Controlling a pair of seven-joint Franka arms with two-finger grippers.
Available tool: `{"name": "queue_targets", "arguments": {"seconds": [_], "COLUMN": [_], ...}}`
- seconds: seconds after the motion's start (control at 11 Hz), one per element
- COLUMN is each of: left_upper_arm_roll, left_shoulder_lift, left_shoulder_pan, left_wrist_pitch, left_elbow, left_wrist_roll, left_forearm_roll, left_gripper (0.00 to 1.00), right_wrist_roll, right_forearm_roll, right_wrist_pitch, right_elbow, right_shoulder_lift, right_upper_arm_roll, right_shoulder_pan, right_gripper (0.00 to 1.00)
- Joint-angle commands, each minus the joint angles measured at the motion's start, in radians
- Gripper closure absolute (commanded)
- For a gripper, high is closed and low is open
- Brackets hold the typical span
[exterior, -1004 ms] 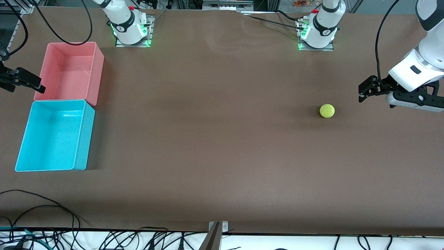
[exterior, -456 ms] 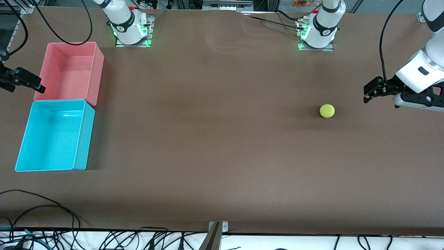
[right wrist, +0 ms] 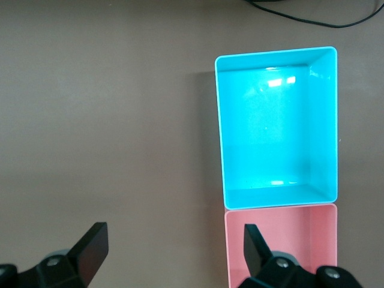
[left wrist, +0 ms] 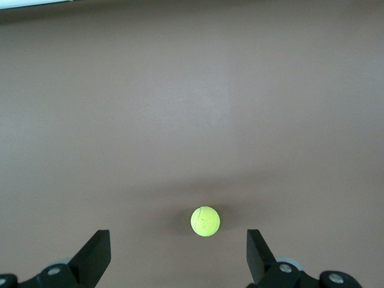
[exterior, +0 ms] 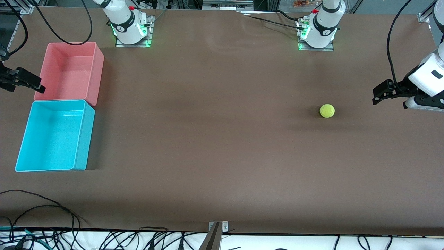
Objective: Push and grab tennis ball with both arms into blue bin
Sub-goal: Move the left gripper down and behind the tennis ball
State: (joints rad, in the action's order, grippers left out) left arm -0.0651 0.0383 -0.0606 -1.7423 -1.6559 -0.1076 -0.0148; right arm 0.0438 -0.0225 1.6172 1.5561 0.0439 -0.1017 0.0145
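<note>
Both claws stand spread wide and grip nothing. Left gripper (exterior: 378, 96) hangs over the bare brown table (exterior: 215, 139) at the left arm's end, its fingers (left wrist: 96, 257) splayed, apart from the tennis ball (exterior: 327, 110) lying on the tabletop. Right gripper (exterior: 33, 84) hovers at the right arm's end, just beside the pink bin (exterior: 71, 71). Touching that bin, nearer the front camera, sits the blue bin (exterior: 55, 135), well apart from the ball.

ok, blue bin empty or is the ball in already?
Empty. The blue bin shows only bare floor; the tennis ball sits on the table near the left arm's end.
</note>
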Motion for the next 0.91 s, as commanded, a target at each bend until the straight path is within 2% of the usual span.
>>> {"name": "queue_targets", "arguments": {"seconds": [0.0, 0.46, 0.55, 0.64, 0.82], "left_upper_arm_roll": [-0.013, -0.010, -0.002, 0.002, 0.004], "left_shoulder_lift": [0.017, 0.032, 0.046, 0.045, 0.043], "left_shoulder_pan": [0.007, -0.005, -0.016, -0.045, -0.051], "left_wrist_pitch": [0.035, 0.035, 0.035, 0.035, 0.044], "left_elbow": [0.028, 0.028, 0.033, 0.044, 0.047], "left_wrist_roll": [-0.007, -0.001, 0.024, 0.061, 0.062], "left_forearm_roll": [-0.020, -0.008, -0.007, 0.001, 0.006], "left_gripper": [0.00, 0.00, 0.27, 0.76, 1.00], "right_wrist_roll": [-0.010, 0.001, -0.004, -0.007, -0.007], "right_forearm_roll": [0.001, 0.001, 0.001, 0.001, 0.001], "right_wrist_pitch": [-0.019, -0.028, -0.022, -0.019, -0.014], "right_elbow": [-0.030, -0.028, -0.030, -0.030, -0.030], "right_shoulder_lift": [0.013, 0.014, 0.014, 0.014, 0.014], "right_upper_arm_roll": [-0.001, -0.003, -0.003, -0.003, -0.003], "right_shoulder_pan": [-0.004, -0.005, -0.005, -0.005, -0.005], "right_gripper": [0.00, 0.00, 0.00, 0.00, 0.00]}}
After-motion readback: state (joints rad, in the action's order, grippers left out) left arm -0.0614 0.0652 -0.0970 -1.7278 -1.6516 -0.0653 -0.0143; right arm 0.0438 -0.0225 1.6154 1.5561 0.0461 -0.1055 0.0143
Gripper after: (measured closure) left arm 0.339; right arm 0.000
